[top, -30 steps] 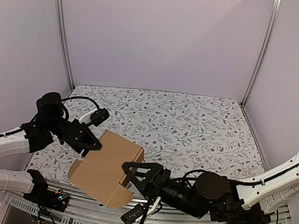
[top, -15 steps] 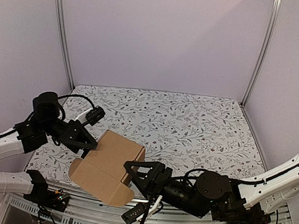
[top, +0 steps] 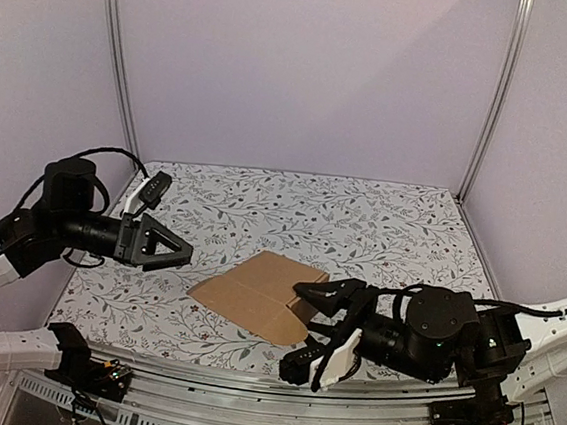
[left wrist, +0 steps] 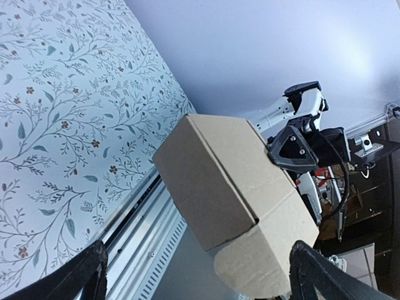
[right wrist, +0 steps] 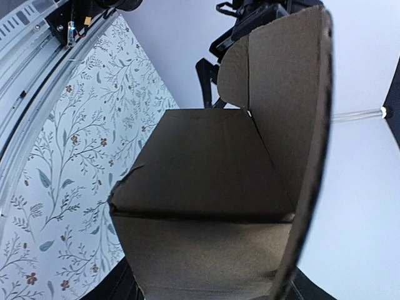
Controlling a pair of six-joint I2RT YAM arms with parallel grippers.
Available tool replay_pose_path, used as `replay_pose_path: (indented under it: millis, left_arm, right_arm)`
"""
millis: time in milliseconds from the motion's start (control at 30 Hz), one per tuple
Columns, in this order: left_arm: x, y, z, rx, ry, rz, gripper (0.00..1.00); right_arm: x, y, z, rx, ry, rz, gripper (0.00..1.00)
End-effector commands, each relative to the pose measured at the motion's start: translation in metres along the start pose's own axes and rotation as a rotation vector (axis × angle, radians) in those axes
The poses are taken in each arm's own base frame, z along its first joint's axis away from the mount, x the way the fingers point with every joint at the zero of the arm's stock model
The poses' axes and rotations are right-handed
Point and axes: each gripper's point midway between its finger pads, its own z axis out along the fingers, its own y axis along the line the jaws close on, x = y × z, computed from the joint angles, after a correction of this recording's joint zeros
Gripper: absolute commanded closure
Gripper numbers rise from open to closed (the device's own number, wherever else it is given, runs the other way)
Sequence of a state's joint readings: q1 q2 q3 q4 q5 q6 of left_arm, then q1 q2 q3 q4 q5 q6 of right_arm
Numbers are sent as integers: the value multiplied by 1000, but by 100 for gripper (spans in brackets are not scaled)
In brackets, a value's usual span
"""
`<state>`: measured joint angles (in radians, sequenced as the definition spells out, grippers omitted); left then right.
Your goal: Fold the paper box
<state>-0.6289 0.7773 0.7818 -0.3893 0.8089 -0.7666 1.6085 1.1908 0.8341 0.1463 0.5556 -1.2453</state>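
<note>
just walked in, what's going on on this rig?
The two arms are folding a brown cardboard box. The right end effector grips the box at its near right edge. The left end effector is open, off to the box's left and not touching it. At least one flap is not folded in.

You have the plain brown cardboard paper box (top: 256, 290) at the near middle of the floral-patterned table (top: 382, 232), just behind the metal rail (top: 247, 385) that runs along the near edge. It is held in the air, well above the surface. The right gripper (top: 315, 326) is at the box's right near end, with the cardboard clamped between its fingers. The left gripper (top: 174, 250) is to the box's left, apart from it, jaws spread wide and pointing right toward it.
</note>
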Motion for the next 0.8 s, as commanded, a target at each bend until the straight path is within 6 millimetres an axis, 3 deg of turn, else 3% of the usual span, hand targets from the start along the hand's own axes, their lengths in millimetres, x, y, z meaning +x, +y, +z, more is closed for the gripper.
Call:
replay_pose_path:
  millis: [0, 167, 333, 533, 767]
  left_arm:
    - [-23, 6, -17, -125, -147, 91, 1]
    - [-32, 1, -19, -112, -201, 121, 0]
    - [-25, -3, -7, -66, -130, 128, 0]
    - [-18, 21, -4, -177, -129, 161, 0]
    - [2, 40, 24, -248, -47, 174, 5]
  right_arm:
    - [23, 24, -10, -188, 55, 266, 43]
    - [38, 40, -10, -313, 73, 499, 43]
    - [45, 51, -4, -429, 58, 780, 44]
    - [49, 75, 5, -560, 30, 1044, 46]
    - [56, 85, 16, -578, 9, 1276, 46]
